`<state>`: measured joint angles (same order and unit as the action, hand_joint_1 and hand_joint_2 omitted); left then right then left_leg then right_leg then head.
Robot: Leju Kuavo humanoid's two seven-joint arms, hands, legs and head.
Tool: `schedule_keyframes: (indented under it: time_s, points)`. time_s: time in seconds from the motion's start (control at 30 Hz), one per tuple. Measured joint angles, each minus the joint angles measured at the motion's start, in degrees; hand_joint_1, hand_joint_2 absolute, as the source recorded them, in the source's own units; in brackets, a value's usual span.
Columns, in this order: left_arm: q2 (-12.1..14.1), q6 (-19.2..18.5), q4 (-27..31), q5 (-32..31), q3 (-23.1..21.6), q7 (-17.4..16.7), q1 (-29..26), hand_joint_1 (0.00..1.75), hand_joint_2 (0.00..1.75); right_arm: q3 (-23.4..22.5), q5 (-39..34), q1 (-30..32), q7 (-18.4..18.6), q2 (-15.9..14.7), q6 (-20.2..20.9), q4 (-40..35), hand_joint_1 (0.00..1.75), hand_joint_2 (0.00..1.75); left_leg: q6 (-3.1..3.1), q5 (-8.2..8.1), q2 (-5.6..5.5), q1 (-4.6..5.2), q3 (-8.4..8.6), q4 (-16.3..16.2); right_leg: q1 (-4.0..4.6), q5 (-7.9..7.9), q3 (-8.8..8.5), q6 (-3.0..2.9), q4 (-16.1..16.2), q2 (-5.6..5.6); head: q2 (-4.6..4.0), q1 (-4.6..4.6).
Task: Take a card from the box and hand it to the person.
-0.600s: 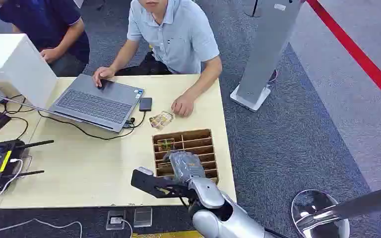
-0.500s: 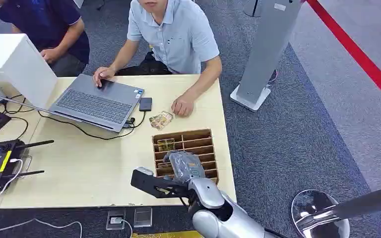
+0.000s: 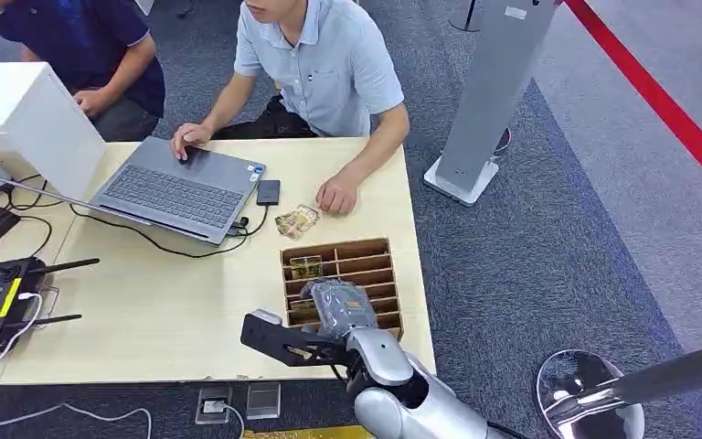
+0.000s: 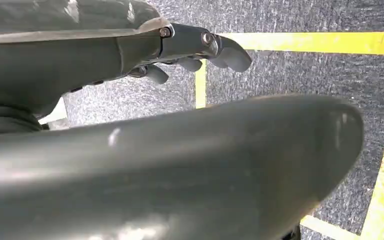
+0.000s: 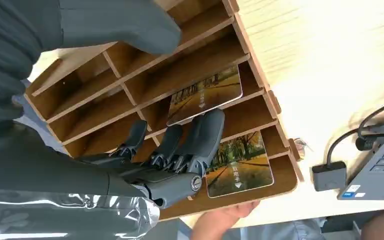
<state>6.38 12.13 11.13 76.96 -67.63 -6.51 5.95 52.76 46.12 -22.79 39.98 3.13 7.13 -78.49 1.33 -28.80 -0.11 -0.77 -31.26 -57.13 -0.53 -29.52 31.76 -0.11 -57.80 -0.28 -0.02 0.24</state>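
Right robot hand (image 5: 170, 150) empty, fingers apart over box (image 3: 379, 251) slots near table edge (image 3: 418, 274).

The right hand (image 3: 336, 306) covers the lower slots of the box (image 3: 379, 247). The print on the cards (image 5: 207, 95) is large enough to read. The upper frame edge cuts off both people's heads.

Wooden box (image 3: 341, 251), open-topped, split by thin slats into rows of compartments; sits near the worktop's right front corner. One card (image 5: 205, 95) with a tree-lined path print lies tilted in a middle compartment, one edge propped on a slat. Second card (image 5: 239, 165), same print, lies in the end compartment nearest the person (image 3: 318, 69).
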Motion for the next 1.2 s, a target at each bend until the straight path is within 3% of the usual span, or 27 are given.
schedule_keyframes:
  time_s: [0.2,0.63,0.7,0.87,1.2]
  points:
    - [0.00,0.00,0.00,0.00,0.00,0.00,0.00,0.00,0.00,0.02,0.00,0.00,0.00,0.00,-0.02,0.00,0.87,1.75,0.00,0.00,0.00,0.00,0.00,0.00,0.00,0.00,0.00,0.00,0.00,0.00,0.00,0.00]
    - [0.00,-0.07,0.00,0.00,0.02,0.00,0.00,0.00,0.00,0.28,0.09,0.00,0.00,0.00,-0.13,0.11,0.94,1.75,0.00,0.00,0.00,0.00,0.00,0.00,0.00,0.00,0.00,0.00,0.00,0.00,0.00,0.00]
    - [0.00,-0.07,0.00,0.00,0.00,0.00,0.00,0.00,0.00,0.31,0.11,0.00,0.00,0.00,-0.18,0.11,1.08,1.75,0.00,0.00,0.00,0.00,0.00,0.00,0.00,0.00,0.00,0.00,0.00,0.00,0.00,0.00]
    - [0.00,-0.07,0.00,0.00,0.00,0.00,0.00,0.00,0.00,0.33,0.09,-0.01,0.00,0.00,-0.35,0.15,1.17,1.75,0.00,0.00,0.00,0.00,0.00,0.00,0.00,0.00,0.00,0.00,0.00,0.00,0.00,0.00]
    - [0.00,-0.07,0.00,-0.02,0.00,0.00,0.00,0.00,0.00,0.35,-0.09,-0.02,0.00,0.00,-0.55,0.17,1.17,1.75,0.00,0.00,0.00,0.00,0.00,0.00,0.00,0.00,0.00,0.00,0.00,0.00,0.00,0.00]
